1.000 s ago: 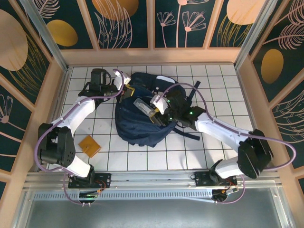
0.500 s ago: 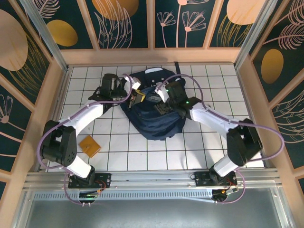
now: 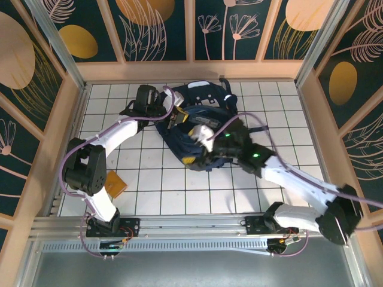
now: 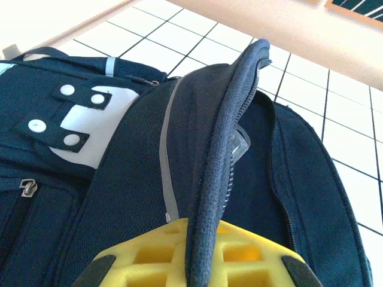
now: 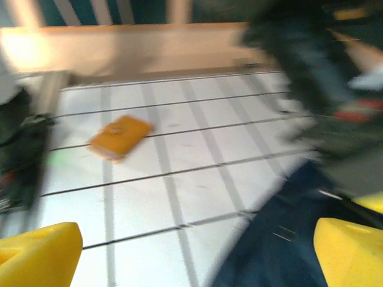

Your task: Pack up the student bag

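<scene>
Tiled table (image 3: 149, 179), student bag (image 3: 178, 146) (floral walls (image 3: 155, 30))

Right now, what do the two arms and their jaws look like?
The left arm and right arm match: white links, black joints, lilac cables looping alongside, green lights on the right one. The jaws are yellow with a grid pattern.

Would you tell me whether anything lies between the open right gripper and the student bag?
Nothing visible does. The right gripper, open, is right at the near edge of the student bag; the orange flat item lies well aside on the tiles.
</scene>
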`<action>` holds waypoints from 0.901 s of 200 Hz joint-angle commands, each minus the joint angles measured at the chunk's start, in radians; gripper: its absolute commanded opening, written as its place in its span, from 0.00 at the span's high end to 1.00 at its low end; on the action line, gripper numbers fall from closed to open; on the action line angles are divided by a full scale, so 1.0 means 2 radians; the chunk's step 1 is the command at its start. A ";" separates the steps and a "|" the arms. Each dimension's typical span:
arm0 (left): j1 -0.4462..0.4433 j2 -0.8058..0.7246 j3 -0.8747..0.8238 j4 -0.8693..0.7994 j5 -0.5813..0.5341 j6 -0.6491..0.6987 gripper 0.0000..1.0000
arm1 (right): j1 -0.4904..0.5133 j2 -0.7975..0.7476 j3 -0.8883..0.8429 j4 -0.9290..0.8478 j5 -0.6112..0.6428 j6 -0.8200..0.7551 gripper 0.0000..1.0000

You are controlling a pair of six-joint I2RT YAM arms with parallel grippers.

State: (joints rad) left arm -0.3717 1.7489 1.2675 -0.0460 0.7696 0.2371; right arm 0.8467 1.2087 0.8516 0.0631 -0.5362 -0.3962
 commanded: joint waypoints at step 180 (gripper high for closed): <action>0.052 0.014 0.034 -0.063 0.065 0.084 1.00 | 0.190 0.590 0.347 0.188 0.056 -0.054 0.24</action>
State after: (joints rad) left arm -0.2813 1.7718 1.3037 -0.1844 0.8753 0.3923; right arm 1.2243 2.3848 1.5700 0.4358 -0.4515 -0.4583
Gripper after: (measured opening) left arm 0.080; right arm 0.813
